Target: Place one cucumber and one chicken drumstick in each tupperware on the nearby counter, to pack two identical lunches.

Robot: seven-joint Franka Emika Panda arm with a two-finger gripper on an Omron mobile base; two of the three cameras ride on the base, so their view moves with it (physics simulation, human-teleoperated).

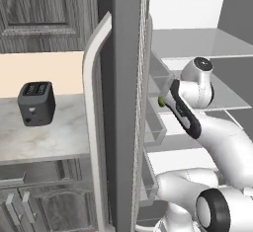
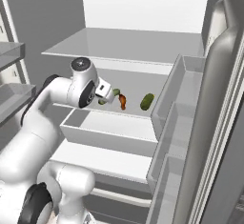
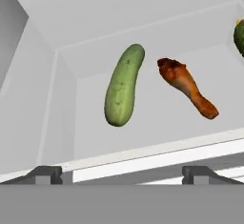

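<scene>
My gripper [image 3: 123, 174] is open inside the fridge, its fingertips [image 3: 47, 174] wide apart with nothing between them. Just ahead, a green cucumber [image 3: 123, 87] lies on the white shelf, with a brown chicken drumstick [image 3: 188, 87] beside it to the right. A second cucumber [image 3: 239, 36] peeks in at the far right edge. From the right base view, the gripper [image 2: 108, 96] hovers over the first cucumber [image 2: 116, 92], next to the drumstick [image 2: 122, 101], and the other cucumber [image 2: 147, 101] lies further right. The counter [image 1: 44, 132] lies left of the fridge. The tupperware is out of view.
The open fridge door [image 1: 99, 127] stands between the arm and the counter, and its door bins [image 2: 174, 123] line the right side. A black toaster [image 1: 35, 102] sits on the counter. A white drawer [image 2: 109, 130] lies below the food shelf.
</scene>
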